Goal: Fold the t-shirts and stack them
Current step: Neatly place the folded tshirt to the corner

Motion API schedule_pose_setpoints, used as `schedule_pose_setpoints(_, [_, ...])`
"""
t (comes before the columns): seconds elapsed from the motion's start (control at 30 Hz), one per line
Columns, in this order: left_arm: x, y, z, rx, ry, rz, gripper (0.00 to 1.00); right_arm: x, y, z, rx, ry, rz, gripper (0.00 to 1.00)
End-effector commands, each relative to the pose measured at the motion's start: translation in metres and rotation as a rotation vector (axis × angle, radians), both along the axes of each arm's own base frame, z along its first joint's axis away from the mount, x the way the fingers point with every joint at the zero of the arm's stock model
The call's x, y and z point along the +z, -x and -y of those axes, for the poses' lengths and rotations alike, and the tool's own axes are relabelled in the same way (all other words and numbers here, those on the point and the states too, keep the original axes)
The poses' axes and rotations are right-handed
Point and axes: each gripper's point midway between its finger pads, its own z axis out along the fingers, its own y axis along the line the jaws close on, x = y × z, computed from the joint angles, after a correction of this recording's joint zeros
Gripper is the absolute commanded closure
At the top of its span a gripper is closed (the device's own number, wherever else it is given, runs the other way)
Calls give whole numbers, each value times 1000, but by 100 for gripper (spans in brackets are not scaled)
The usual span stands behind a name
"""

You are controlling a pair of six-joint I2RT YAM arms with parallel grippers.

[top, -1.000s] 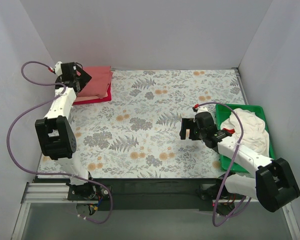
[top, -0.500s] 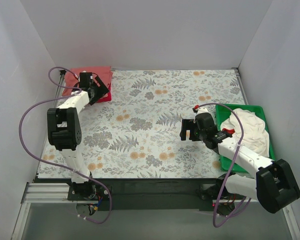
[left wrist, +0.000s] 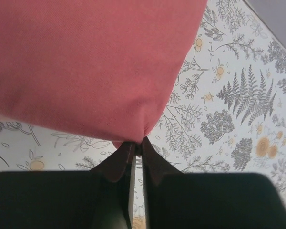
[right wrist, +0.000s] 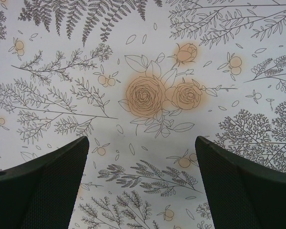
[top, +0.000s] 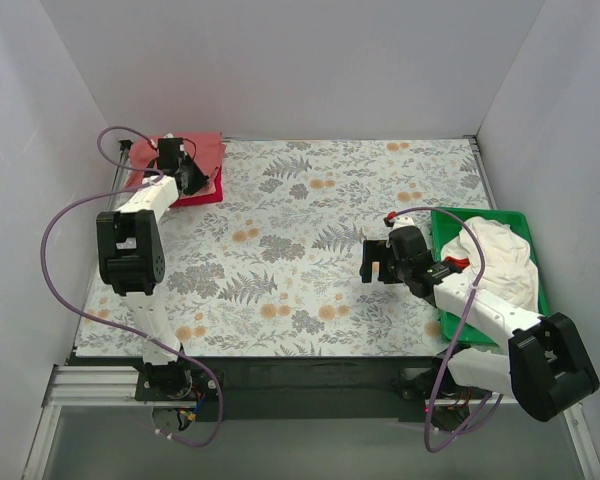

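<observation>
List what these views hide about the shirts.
1. Top view: the left arm covers part of the shirt stack; its layers are too small to count.
2. Left wrist view: the red shirt runs off the top and left edges.
3. Top view: the right arm hides the green tray's near right corner; the cream-white shirt covers whatever lies beneath.

green tray — right side | floral table cover | walls, seemingly white
</observation>
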Motion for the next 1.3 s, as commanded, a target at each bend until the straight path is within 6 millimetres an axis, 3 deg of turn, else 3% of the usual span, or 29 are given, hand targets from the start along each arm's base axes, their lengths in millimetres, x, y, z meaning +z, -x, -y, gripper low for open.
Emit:
schedule_pose_setpoints(0.0, [23,-17,4,-21,9,67,100,5,-9,0,-12,5,32,2])
schedule_pose_setpoints(0.23, [16,-26,13,-13,85,74,100,8,-12,1,-13,10,41,2])
schedule_pose_setpoints(0.43, [41,-24,20,44,200,193,100,8,-13,-1,-11,5,37,2])
schedule_pose_setpoints(0.63, [30,-11,10,134,205,176,100,6,-11,-1,-9,8,30,2])
schedule_pose_setpoints(0.73, [12,-1,7,164,201,137,100,4,-10,-1,-6,8,21,2])
schedule_pose_setpoints(0.77, [9,2,23,142,204,126,100,4,-10,-2,-5,6,18,2])
schedule_pose_setpoints(0.8, [1,8,24,144,205,106,96,4,-10,-2,-6,5,18,2])
schedule_pose_setpoints(0.9, [2,13,24,139,200,106,85,5,-9,-3,1,2,20,2])
schedule_pose_setpoints(0.93, [9,14,25,129,202,116,79,5,-9,-3,1,1,21,2])
schedule_pose_setpoints(1.0, [19,15,28,112,206,131,75,8,-8,-3,2,-4,25,2])
schedule_pose_setpoints(1.03, [29,14,30,93,206,152,68,9,-8,-3,2,-8,27,2])
schedule_pose_setpoints(1.13, [71,18,39,43,207,224,52,13,-6,-3,1,-20,36,2])
schedule_pose_setpoints(1.2, [109,26,49,-7,199,284,33,19,-5,-4,6,-34,50,2])
schedule_pose_setpoints(1.27, [136,33,56,-42,200,322,30,24,-4,-4,8,-44,60,2])
